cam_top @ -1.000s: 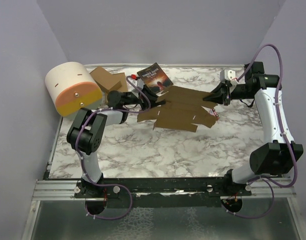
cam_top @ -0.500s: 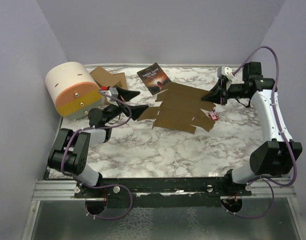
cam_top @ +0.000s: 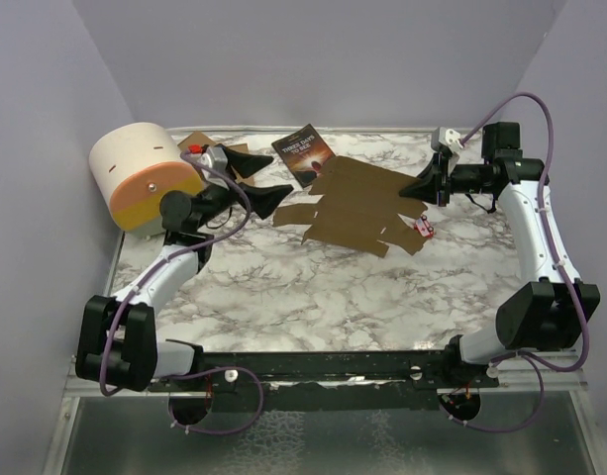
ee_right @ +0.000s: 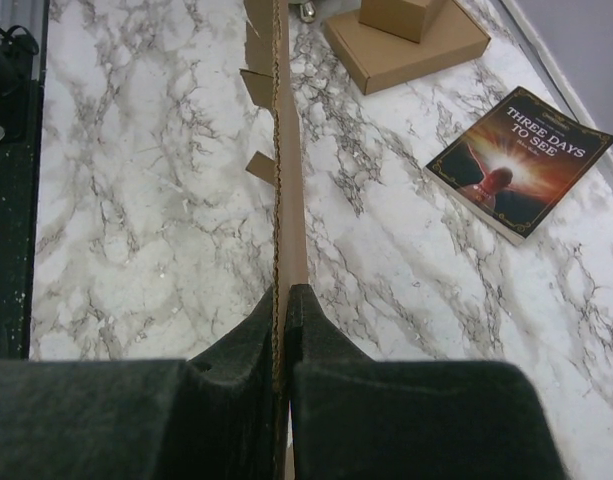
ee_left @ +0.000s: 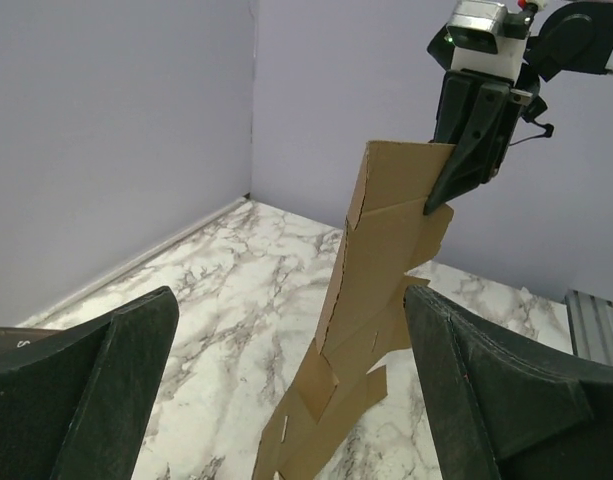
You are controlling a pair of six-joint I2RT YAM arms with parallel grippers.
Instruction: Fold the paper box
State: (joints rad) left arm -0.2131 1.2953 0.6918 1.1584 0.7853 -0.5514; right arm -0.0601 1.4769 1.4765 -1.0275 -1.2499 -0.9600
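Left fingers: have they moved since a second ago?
Yes. The left fingers opened and drew back left, off the cardboard sheet, toward the cream drum.

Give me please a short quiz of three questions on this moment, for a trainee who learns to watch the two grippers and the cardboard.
1. True or false: the left gripper is shut on the cardboard sheet.
2. What does the right gripper pinch? A) a bottle B) an edge of the cardboard sheet C) nothing
3. Fill the gap: the thing with a printed cover lying flat on the table is a ____.
Key: 1 false, its jaws stand wide open, away from the sheet. 2 B. 3 book.
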